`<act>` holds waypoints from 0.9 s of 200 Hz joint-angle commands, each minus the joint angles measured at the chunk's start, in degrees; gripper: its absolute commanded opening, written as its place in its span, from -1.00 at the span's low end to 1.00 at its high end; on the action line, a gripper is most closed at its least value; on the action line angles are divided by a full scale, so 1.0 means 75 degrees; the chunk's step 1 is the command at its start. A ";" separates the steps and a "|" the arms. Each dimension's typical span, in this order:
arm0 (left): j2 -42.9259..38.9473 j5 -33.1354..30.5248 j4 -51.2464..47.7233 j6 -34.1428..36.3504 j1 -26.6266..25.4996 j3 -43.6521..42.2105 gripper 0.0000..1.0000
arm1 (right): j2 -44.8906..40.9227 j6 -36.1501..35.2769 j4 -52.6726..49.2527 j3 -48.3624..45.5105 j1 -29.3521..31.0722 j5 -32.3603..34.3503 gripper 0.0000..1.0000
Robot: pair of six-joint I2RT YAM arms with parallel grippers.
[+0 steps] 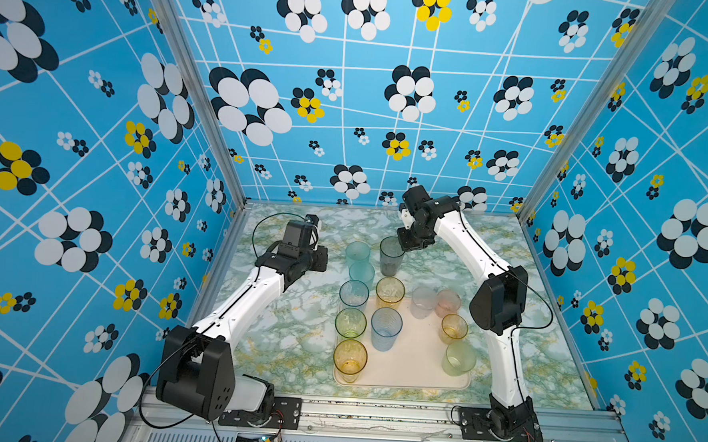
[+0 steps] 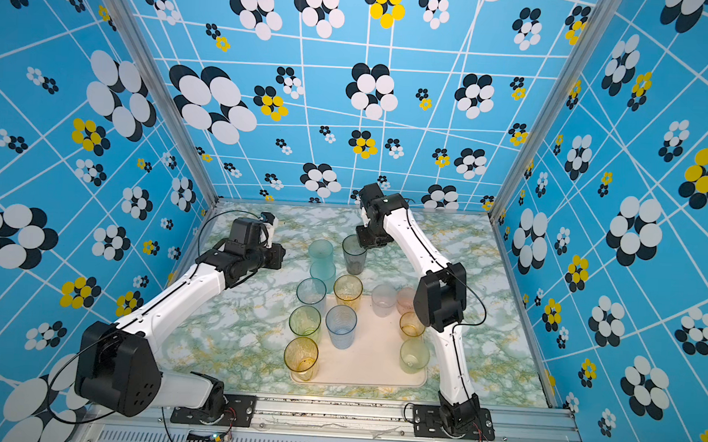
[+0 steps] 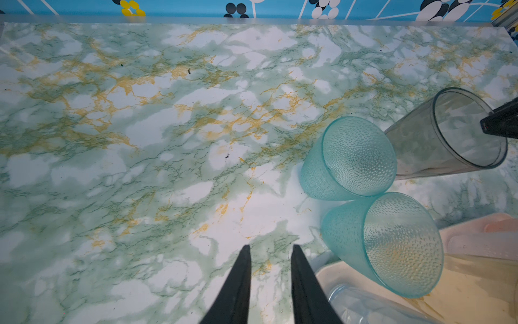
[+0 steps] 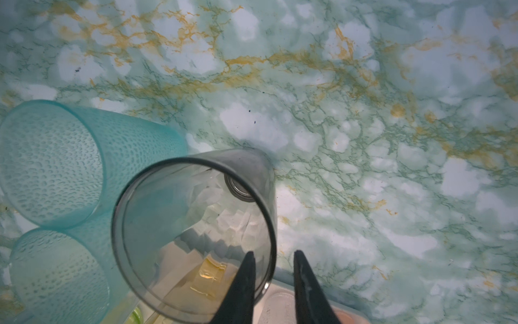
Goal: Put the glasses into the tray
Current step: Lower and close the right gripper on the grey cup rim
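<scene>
Three stand outside the tray, on the counter just past its far rim: a teal glass, a second teal glass close against it and nearer the tray's far left corner, and a grey glass beside the first. The right gripper is at the grey glass's rim, one finger inside and one outside, the jaws a little apart with the wall between them; the gap looks wider than the wall, so it is not clenched on it. The left gripper hangs over the counter beyond the tray's far left corner, jaws slightly parted and nothing between them. Nine are in the tray. Down its left side, far to near: a blue-grey glass, a green glass, an amber glass. Beside these a second amber glass at the far rim and a blue glass nearer the middle. Along the right side, far to near: a clear glass and pink glass side by side, an orange glass, a pale green glass. All look upright in both top views
</scene>
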 commanded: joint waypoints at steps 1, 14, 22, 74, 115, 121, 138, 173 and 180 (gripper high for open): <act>-0.0153 0.0006 -0.0099 0.0094 0.0084 -0.0102 -0.45 | 0.0199 -0.0104 -0.0306 0.0381 -0.0053 -0.0087 -0.48; -0.0153 0.0012 -0.0093 0.0094 0.0096 -0.0109 -0.46 | 0.0304 -0.0104 -0.0361 0.0510 -0.0056 -0.0104 -0.51; -0.0160 0.0018 -0.0096 0.0105 0.0108 -0.0103 -0.45 | 0.0372 -0.0104 -0.0398 0.0581 -0.0060 -0.0121 -0.53; -0.0166 0.0038 -0.0108 0.0125 0.0172 -0.0104 -0.45 | 0.0779 -0.0116 -0.0689 0.1152 -0.0053 -0.0113 -0.64; -0.0162 0.0064 -0.0116 0.0141 0.0216 -0.0104 -0.45 | 0.0892 -0.0116 -0.0741 0.1271 -0.0057 -0.0050 -0.78; -0.0165 0.0065 -0.0121 0.0141 0.0225 -0.0103 -0.45 | 0.0897 -0.0119 -0.0748 0.1271 -0.0060 -0.0036 -0.80; -0.0153 0.0088 -0.0120 0.0141 0.0233 -0.0103 -0.45 | 0.0898 -0.0105 -0.0751 0.1253 -0.0054 0.0038 -0.89; -0.0153 0.0105 -0.0145 0.0129 0.0237 -0.0106 -0.46 | 0.0658 -0.0047 -0.0535 0.0965 -0.0053 0.0188 -1.00; -0.0153 0.0102 -0.0138 0.0129 0.0238 -0.0103 -0.46 | 0.0548 -0.0037 -0.0425 0.0813 -0.0053 0.0204 -1.00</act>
